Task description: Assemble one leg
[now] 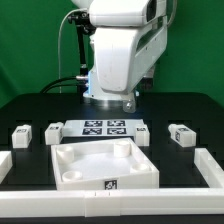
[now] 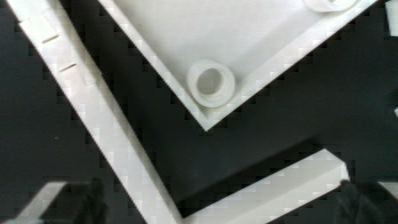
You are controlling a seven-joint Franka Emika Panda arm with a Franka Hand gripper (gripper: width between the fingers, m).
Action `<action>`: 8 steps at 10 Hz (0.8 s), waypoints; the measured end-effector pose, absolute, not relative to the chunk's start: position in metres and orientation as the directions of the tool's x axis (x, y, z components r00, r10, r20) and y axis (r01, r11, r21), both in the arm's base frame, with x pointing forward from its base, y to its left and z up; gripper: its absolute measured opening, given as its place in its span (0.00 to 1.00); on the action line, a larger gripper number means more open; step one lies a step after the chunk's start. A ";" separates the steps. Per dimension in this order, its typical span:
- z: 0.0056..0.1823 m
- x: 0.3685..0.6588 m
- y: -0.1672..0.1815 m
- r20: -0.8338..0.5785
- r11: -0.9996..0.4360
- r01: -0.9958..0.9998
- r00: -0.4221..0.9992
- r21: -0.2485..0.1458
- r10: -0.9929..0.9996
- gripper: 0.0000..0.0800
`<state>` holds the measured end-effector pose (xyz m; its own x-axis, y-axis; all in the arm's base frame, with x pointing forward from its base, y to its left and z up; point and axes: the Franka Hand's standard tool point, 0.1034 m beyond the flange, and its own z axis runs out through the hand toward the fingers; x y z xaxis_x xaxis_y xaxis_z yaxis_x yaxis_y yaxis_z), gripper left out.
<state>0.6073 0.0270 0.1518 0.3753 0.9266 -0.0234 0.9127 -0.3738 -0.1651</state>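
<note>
Several legs, small white blocks with tags, lie in a row on the black table: two at the exterior view's left (image 1: pixel 20 134) (image 1: pixel 53 131) and two at its right (image 1: pixel 143 133) (image 1: pixel 181 134). The big flat white panel (image 1: pixel 100 165) lies in front of them; two round corner sockets show in the wrist view. The arm (image 1: pixel 108 95) hangs high over the back of the table, its fingers hidden in the exterior view. In the wrist view my gripper (image 2: pixel 214 205) is open and empty, with dark fingertips (image 2: pixel 54 200) far apart, well above the table. Parts of two legs show at the wrist view's right edge.
The marker board (image 1: pixel 105 127) lies between the legs, behind the panel. A low white wall runs along the left (image 1: pixel 5 165), right (image 1: pixel 212 165) and front (image 1: pixel 120 208); one of its corners (image 2: pixel 178 210) shows in the wrist view.
</note>
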 end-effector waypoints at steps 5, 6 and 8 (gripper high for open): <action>0.140 0.600 0.017 0.011 -0.313 0.942 0.316 -0.119 0.949 0.81; 0.129 0.581 0.005 0.038 -0.258 0.961 0.263 -0.102 0.964 0.81; 0.110 0.556 -0.023 0.070 -0.159 0.984 0.165 -0.084 0.984 0.81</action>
<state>0.5563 -0.0229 0.1096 0.1651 0.9838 0.0697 0.9837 -0.1591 -0.0842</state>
